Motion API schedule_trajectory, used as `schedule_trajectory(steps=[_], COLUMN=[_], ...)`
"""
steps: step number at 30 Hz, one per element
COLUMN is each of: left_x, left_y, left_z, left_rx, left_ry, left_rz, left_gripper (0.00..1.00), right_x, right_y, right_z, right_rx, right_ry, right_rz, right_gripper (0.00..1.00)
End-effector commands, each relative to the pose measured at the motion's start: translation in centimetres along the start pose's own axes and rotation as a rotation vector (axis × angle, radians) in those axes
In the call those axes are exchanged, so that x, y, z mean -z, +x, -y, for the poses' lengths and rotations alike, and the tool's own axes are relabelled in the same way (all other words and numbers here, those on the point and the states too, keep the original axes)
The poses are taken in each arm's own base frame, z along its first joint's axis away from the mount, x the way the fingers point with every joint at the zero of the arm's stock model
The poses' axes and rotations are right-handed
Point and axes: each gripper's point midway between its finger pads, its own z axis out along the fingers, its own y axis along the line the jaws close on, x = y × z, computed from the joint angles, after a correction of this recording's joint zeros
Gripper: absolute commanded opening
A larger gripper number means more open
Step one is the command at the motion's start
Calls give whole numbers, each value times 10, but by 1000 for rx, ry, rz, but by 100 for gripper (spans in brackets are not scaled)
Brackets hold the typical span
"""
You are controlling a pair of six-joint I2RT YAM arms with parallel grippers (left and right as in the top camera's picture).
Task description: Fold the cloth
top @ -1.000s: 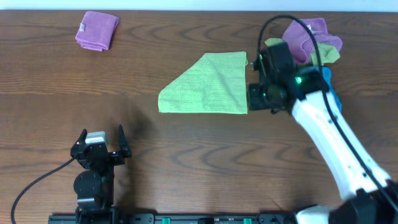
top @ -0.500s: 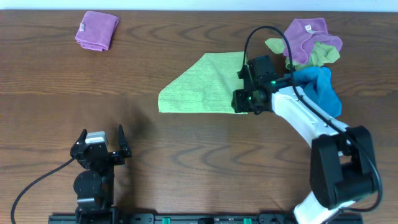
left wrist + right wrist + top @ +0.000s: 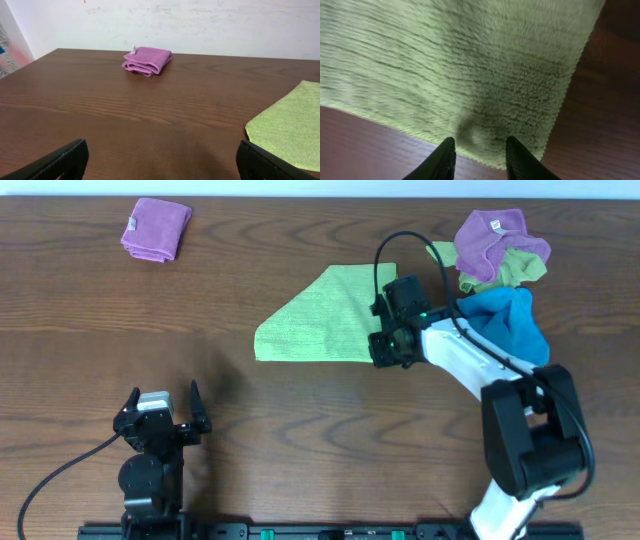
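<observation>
The cloth (image 3: pixel 320 320) lies mid-tabletop, and I think one corner is folded in. My right end effector (image 3: pixel 476 145) sits half open on its right edge, gripping nothing. The left end effector (image 3: pixel 163 395) is wide open and empty. More folds are left.

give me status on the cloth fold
left hand open, parked. right hand part open over cloth edge. cloth flat, lopsided. spare cloth pile beside it.
</observation>
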Motion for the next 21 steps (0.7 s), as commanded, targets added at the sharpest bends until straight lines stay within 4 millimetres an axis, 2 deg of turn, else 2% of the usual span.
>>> schedule_trajectory(steps=[1,3,9,12,14,16,18,20,21], left_x=[-2,-2,-2,-2,-2,-2,-2,-2,-2], left_y=[21,21,21,21,21,21,21,21,21], left_z=[-4,-4,-4,-4,-4,-4,-4,-4,-4], left_rx=[-17,-17,-17,-17,-17,-18,-17,-17,-18], left_ry=[-22,-22,-22,-22,-22,-22,-22,-22,-22], left_rz=[-54,-54,-54,-54,-54,-54,-54,-54,-54], left_gripper=[95,95,95,95,95,95,95,95,96], right_x=[-6,-11,-22,-14,4,30,64,112,130], right_y=[2,5,13,11,1,-19,-41,-64,-70], right_z=[4,4,6,3,-2,-10,-16,-23,-27], right_rx=[23,23,20,8,9,18,33,59,77], right_ry=[36,41,44,33,27,20,24,41,42], right_rz=[-11,-24,-60,-68,-64,-21,45,143,179], right_gripper=[31,30,1,1,2,1,1,1,1])
